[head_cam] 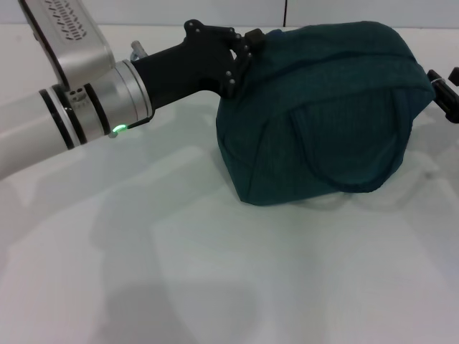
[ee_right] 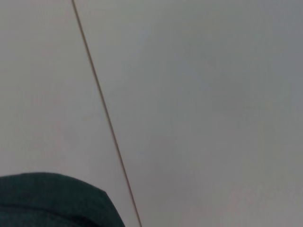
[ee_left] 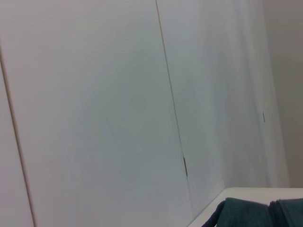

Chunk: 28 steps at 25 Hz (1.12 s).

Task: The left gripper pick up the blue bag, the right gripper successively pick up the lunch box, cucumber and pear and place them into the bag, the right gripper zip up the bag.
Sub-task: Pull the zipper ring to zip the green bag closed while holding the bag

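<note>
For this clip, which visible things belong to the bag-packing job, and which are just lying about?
Belongs to the job:
- blue bag, sitting on the table
- left claw, at the bag's upper corner
- right claw, at the bag's other end

Just there:
- white table
- wall panels
No lunch box, cucumber or pear is visible.
</note>
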Motion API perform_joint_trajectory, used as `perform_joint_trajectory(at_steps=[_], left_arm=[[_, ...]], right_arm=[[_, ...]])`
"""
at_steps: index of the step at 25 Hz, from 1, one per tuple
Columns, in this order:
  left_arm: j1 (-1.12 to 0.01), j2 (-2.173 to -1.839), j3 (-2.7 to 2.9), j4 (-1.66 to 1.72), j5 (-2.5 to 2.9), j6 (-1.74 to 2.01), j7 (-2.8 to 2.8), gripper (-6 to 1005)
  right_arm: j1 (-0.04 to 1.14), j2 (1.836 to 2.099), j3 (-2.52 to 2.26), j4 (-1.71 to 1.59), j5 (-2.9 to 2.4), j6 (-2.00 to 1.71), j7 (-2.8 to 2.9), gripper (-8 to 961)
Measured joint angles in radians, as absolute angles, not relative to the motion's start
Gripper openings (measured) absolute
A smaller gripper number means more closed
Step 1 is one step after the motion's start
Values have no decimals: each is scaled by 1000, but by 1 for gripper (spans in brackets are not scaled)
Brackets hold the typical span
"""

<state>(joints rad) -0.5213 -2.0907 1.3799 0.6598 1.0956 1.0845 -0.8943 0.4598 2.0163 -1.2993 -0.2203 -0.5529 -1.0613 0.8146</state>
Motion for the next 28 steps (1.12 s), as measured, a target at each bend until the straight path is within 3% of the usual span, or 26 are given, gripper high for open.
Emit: perform_joint_trajectory(at_steps=[8,15,28], left_arm=[[-526,-2091,1384,652,1096,1085,-895,2],[-526,-2092,1385,645,1096,1084,-894,2],[-526,-2092,1394,644,1095,1084,-893,1]], right_arm=[[459,2009,-1312,-220,-633,-1020,864,594],[423,2002,-1312,-222,-649,-1089,877,588],[337,1945,-1310,-259,-749,-1293,912,583]])
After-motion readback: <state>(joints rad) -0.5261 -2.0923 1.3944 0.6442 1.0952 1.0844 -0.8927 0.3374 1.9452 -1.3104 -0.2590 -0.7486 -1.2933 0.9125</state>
